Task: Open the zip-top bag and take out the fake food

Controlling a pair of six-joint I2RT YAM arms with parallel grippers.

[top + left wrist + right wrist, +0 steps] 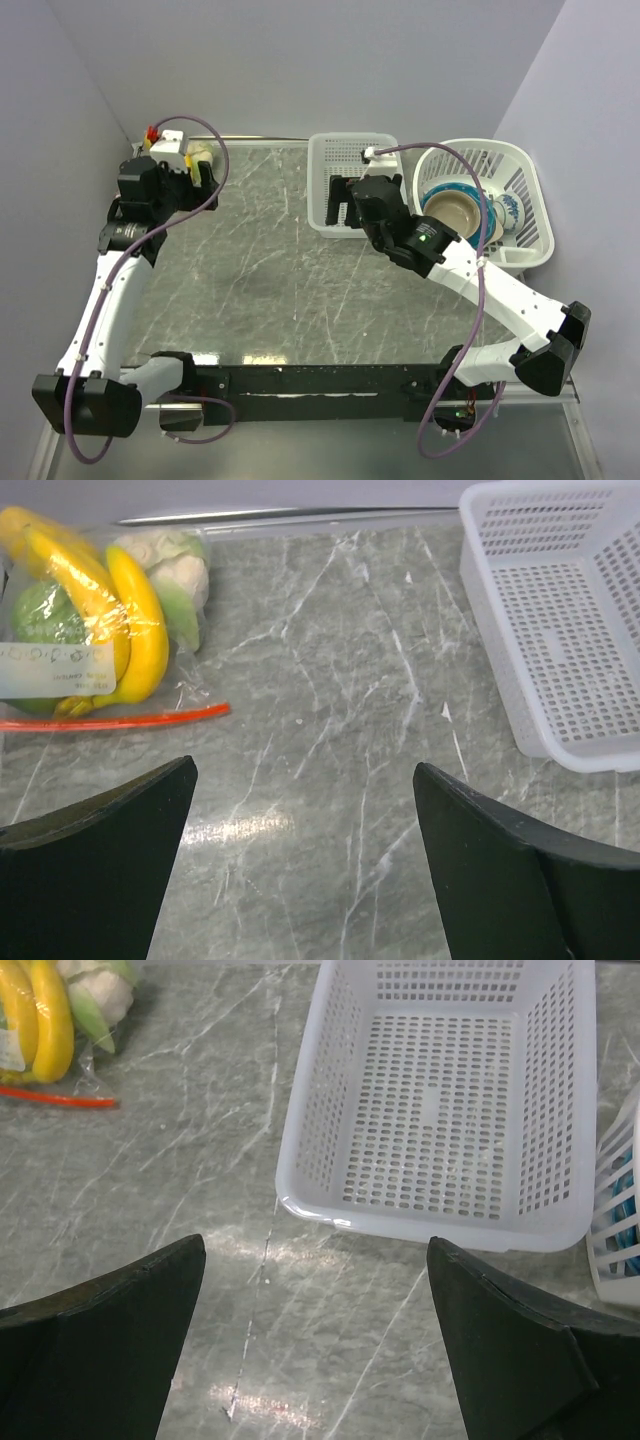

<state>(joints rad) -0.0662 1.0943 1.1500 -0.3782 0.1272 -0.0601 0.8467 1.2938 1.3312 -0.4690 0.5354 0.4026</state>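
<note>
1. Table (300,270): carries all items.
2. Round basket (530,200): far right, holds bowls (455,208).
3. Slotted basket (330,1090): just left of it.
4. Bag (60,670): far-left corner, food (140,620) inside.
5. Left gripper (305,770), right gripper (316,1243): spread wide, holding nothing.

Left arm (100,310) & right arm (500,290): white tube links w/ black joint housings. Purple cable (223,165) loops along each. Small green LED (424,238) lit on right arm's joint. White camera block (168,148) at left wrist, red/yellow plugs. Left gripper (305,770) & right gripper (316,1242): matte black wedge fingers. Black base rail (330,380) btwn bases.
</note>
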